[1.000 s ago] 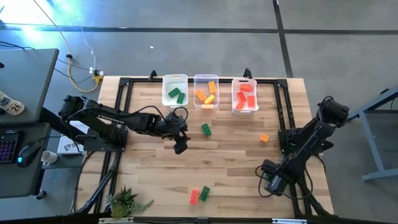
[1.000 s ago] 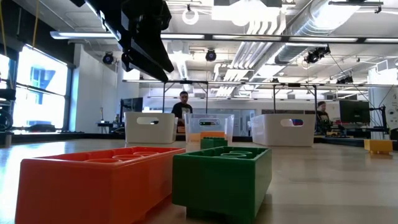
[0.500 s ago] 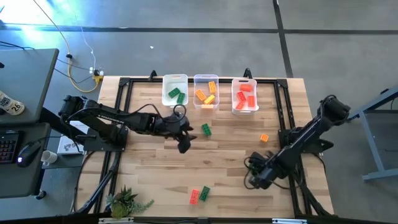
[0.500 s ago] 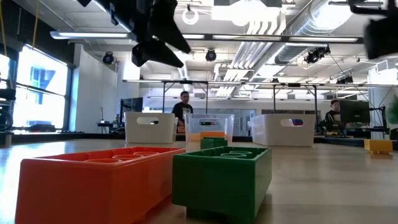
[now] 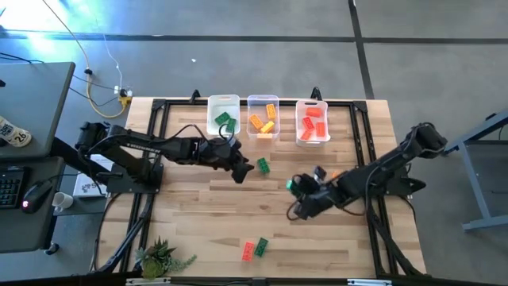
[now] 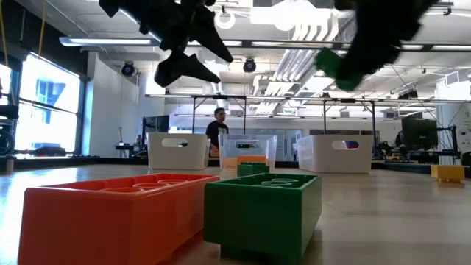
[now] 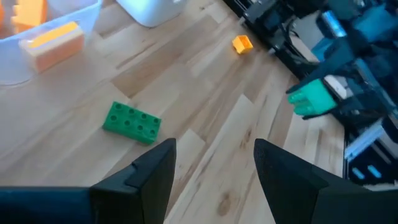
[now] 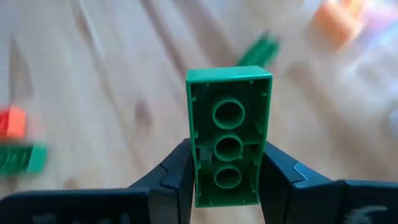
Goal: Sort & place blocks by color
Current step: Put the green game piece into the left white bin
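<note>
Right end effector (image 8: 227, 180) clamping green block (image 8: 228, 140), left end effector (image 7: 211, 168) spread empty beside loose green block (image 7: 132, 122), bins (image 5: 263, 116) beyond

Green block (image 8: 228, 143) between dark jaws; green block (image 5: 263, 165) and small orange block (image 5: 337, 175) on the pale wood-grain surface (image 5: 190, 214).

Three bins stand in a row at the table's (image 5: 198, 214) 12 o'clock edge: left bin (image 5: 223, 114), middle bin (image 5: 263, 116), right bin (image 5: 312, 121), each holding blocks. One loose block (image 5: 263, 165) lies just at 6 o'clock of the middle bin, another (image 5: 337, 175) at 5 o'clock of the right bin. Two blocks (image 5: 254, 248) lie side by side near the 6 o'clock edge, a plant (image 5: 161, 256) at 9 o'clock of them
</note>
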Robot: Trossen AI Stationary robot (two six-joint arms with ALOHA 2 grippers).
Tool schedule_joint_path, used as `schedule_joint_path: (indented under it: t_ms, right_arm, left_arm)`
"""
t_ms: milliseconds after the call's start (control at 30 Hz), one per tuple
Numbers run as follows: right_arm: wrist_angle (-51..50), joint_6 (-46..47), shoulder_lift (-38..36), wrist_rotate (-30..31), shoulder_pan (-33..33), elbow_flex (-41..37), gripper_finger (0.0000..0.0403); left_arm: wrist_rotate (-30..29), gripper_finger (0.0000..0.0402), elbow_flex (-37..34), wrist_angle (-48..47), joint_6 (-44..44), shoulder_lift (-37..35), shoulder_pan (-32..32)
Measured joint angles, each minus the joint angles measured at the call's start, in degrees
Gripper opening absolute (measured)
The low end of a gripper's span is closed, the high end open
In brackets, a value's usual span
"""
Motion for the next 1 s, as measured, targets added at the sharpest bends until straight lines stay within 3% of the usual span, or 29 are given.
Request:
schedule_joint_path:
  t_ms: [233, 500, 1000]
  right_arm:
    - [9.9, -14.6, 0.0, 6.8, -6.4, 1.0, 0.0106]
    - [16.2, -22.5, 0.0, 12.2, -12.8, 1.0, 0.0106]
    - [29.2, -40.5, 0.1, 7.5, -21.8, 3.6, 0.0106]
  left_arm:
    - [3.2, 0.0207, 0.0, 1.9, 0.1, 0.0, 2.5]
    - [3.8, 0.0207, 0.0, 4.1, 0.5, 0.0, 3.2]
    - [1.2, 0.0207, 0.0, 4.4, 1.2, 0.0, 5.1]
